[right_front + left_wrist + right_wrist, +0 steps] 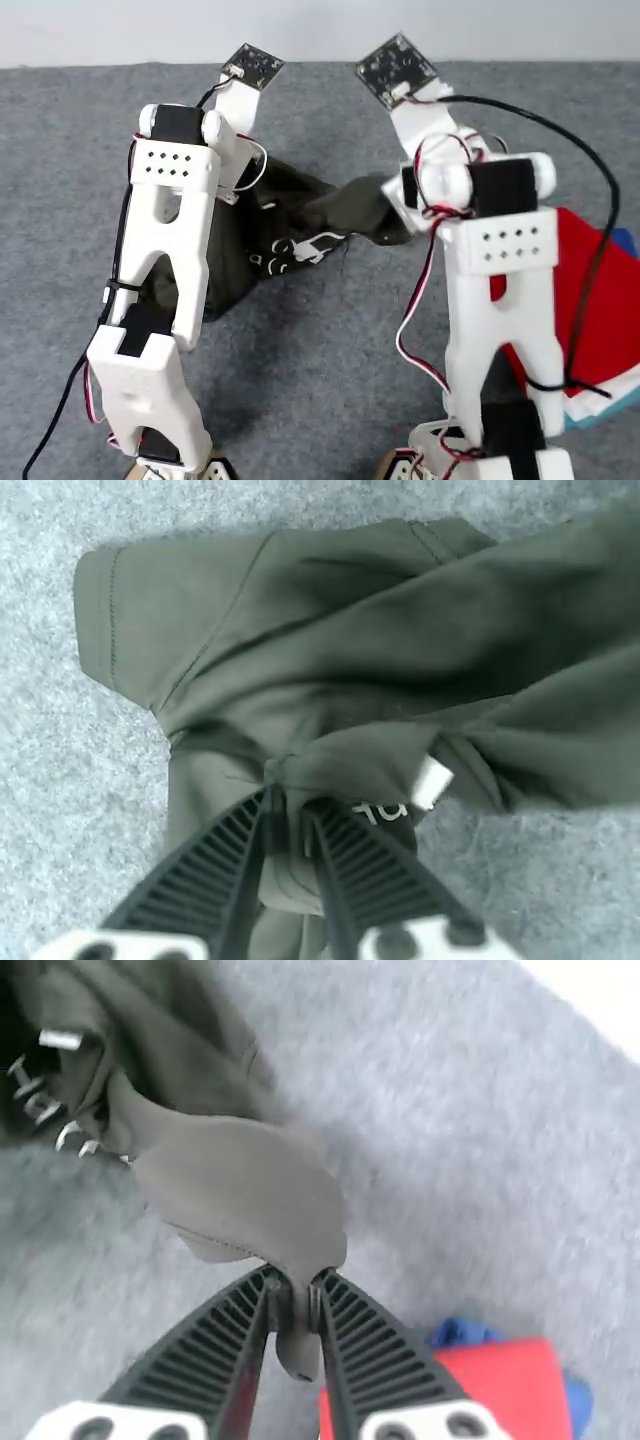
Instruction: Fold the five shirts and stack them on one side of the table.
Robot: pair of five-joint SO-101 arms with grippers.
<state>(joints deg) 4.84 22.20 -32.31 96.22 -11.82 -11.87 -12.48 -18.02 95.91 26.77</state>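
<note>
A dark olive shirt (300, 225) with white print lies crumpled in the middle of the grey table between both arms. My left gripper (287, 805) is shut on a bunched fold of the dark shirt (330, 650). Pinched on a flap at the edge of the dark shirt (235, 1175), my right gripper (293, 1285) is shut too. In the high view the left arm (165, 250) covers the shirt's left part and the right arm (490, 270) stands at its right end.
A stack of folded shirts (600, 310), red on top with white and blue beneath, lies at the table's right side under the right arm; its red and blue corner (480, 1380) sits close to my right gripper. Grey carpet-like surface (330, 380) spreads in front.
</note>
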